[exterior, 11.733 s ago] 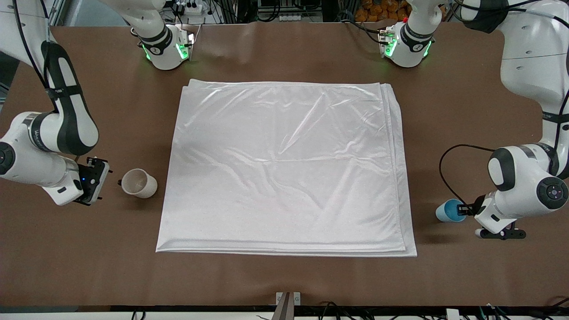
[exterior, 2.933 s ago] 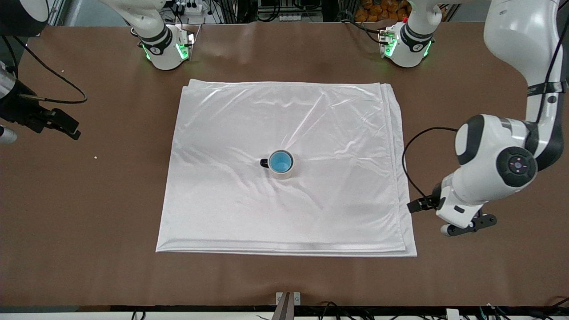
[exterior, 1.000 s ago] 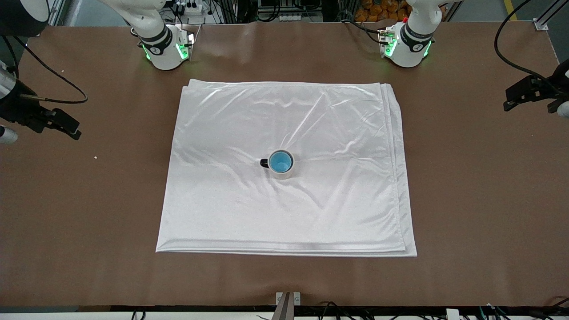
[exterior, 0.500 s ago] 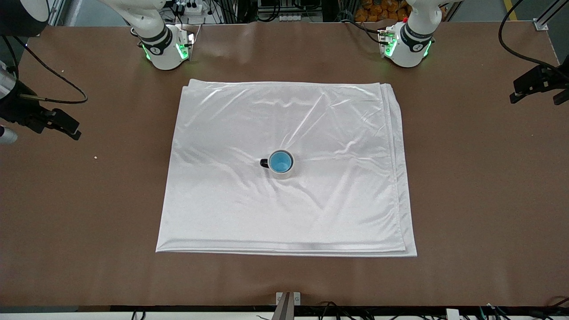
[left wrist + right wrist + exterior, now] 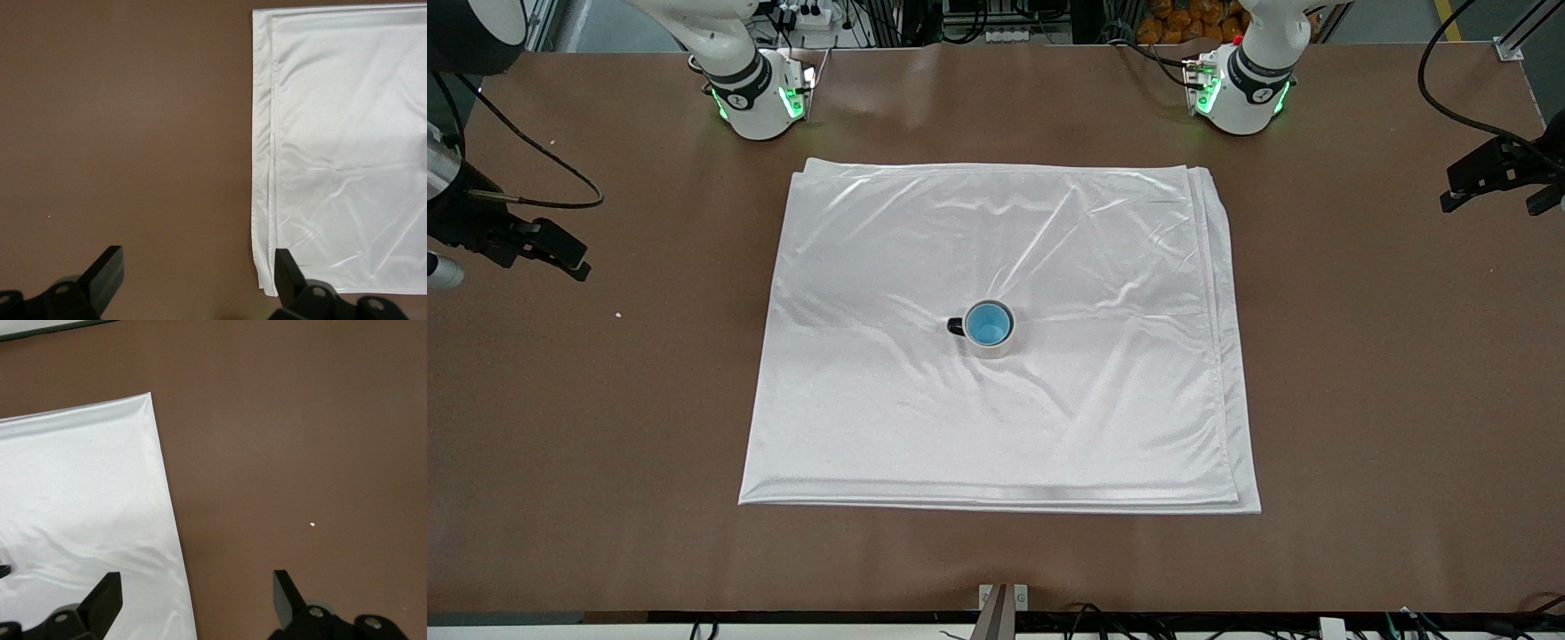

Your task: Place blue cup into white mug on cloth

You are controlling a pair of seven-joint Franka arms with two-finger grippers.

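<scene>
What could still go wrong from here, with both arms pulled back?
1. The small light-blue tapered cup sits nested in the off-white cylindrical mug on the shiny white folded cloth; the fabric is wrinkled around the mug, so any tug on it could tip the pair.
2. The left gripper hangs open over bare table beside the cloth's layered edge; a low pass might snag it.
3. The right gripper, also open, hovers over bare table toward its own end.

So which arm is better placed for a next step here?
Neither: the cup already sits inside the mug on the cloth. Left gripper and right gripper are open, over bare table at their own ends.
</scene>
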